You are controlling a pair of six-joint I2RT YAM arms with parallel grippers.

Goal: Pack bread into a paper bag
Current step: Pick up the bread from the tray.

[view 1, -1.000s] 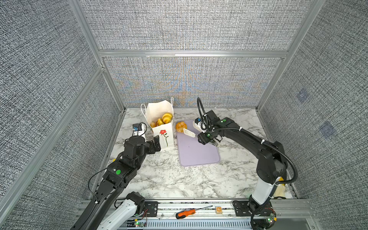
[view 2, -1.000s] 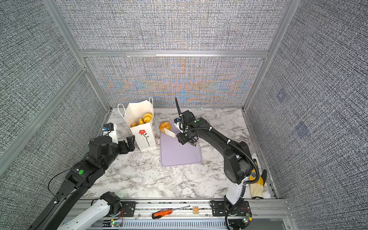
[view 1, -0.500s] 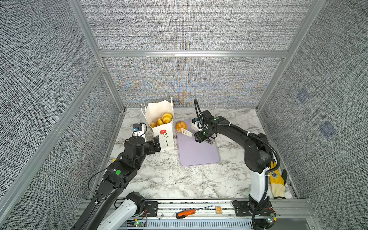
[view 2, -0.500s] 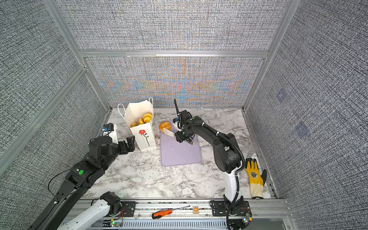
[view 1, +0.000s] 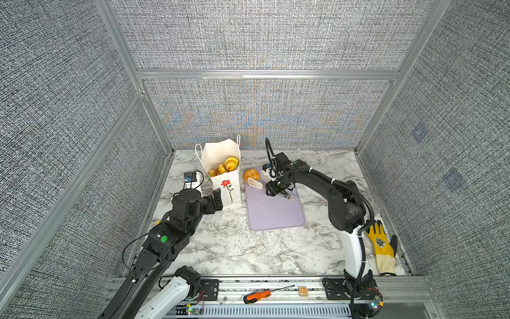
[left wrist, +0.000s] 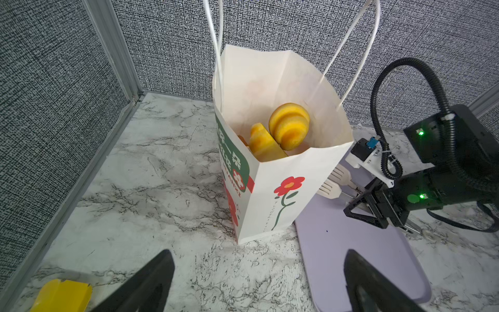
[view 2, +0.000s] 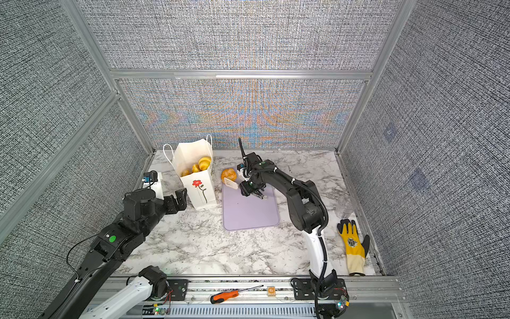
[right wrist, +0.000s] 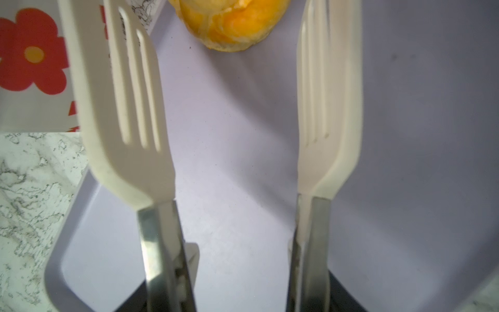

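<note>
Right pincer: we are seeing the right pincer (view 1: 272,188) clenching the metal arms of the tongs (view 1: 259,180), low over the far end of the tray (view 1: 276,214).
Tongs: their two white slotted blades are standing apart in the right wrist view (right wrist: 129,108), tips pointing at the bun (right wrist: 232,24).
Gap: in a top view the nearer blade is sitting just beside the bun (view 1: 251,174); we cannot tell whether it is touching.
Bun: it is lying on the tray's far corner, between the tongs and the bag (view 1: 227,190).
Tray: the lilac tray is lying flat on the bench (view 1: 248,254), just beside the bag.
Bag: it is standing upright and open near the back wall, cord handles sticking up.
Bread: we are counting three golden pieces showing inside the bag (view 1: 231,163), a striped roll (left wrist: 289,129) riding highest.
Left pincer: the left pincer (view 1: 214,200) is hanging released, fingers (left wrist: 151,281) spread wide, near the bag's rim and apart from it.
Bench edge: a yellow glove (view 1: 382,245) is lying by the right arm's base.
Front rail: a screwdriver (view 1: 259,294) is resting there.
</note>
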